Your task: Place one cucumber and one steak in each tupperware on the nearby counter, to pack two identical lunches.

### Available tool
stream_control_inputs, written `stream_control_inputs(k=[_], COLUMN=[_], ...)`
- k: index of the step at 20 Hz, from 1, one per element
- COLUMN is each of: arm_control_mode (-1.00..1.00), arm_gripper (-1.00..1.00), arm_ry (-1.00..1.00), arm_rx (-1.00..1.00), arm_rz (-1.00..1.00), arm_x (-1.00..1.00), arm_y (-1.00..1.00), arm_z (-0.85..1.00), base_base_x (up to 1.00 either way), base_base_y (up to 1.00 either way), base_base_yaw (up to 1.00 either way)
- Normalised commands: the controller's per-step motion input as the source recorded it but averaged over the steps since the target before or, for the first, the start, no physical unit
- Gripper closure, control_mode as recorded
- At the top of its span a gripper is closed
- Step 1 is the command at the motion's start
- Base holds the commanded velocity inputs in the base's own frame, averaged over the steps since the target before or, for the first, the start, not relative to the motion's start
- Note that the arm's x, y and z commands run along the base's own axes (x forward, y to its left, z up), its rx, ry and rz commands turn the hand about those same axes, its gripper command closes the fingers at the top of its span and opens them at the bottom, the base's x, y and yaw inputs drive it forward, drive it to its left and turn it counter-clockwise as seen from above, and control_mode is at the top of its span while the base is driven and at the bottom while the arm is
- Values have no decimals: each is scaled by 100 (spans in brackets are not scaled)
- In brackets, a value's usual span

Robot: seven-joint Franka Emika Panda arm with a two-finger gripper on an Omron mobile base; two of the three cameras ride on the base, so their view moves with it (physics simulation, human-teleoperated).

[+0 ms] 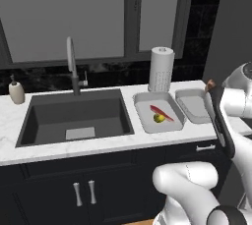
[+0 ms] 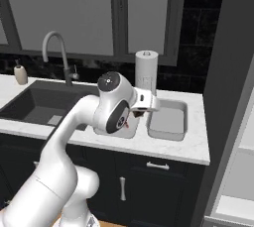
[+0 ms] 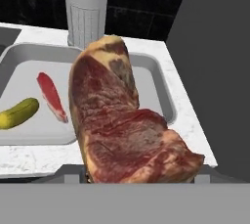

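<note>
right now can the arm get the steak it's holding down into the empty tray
Probably yes. The big steak hangs above the counter near the right tray, which is bare inside, and nothing stands between; the paper towel roll is behind the trays.

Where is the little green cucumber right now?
The cucumber lies in the left tupperware on the counter, just right of the sink, close beside the thin red steak; the hand view shows it at the left edge.

Two tupperware trays (image 1: 145, 117) (image 1: 186, 102), two steaks (image 3: 52, 96) (image 3: 119, 120), one cucumber (image 3: 18, 113), one paper-towel roll (image 1: 161, 68)
</note>
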Motion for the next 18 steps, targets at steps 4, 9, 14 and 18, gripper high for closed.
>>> stream_control_inputs(k=[4,9,14,18], arm_control_mode=[-100,-100,-100,-100], arm_gripper=[100,100,100,100], arm_ry=[0,0,0,0], arm_rx=[0,0,0,0], arm_rz=[0,0,0,0], arm_x=[37,27,24,29], arm_y=[-10,-23,-25,-13], arm_z=[-46,-37,-29,-23], base_base_x=[0,0,0,0], base_base_y=[0,0,0,0], base_base_yaw=[0,0,0,0])
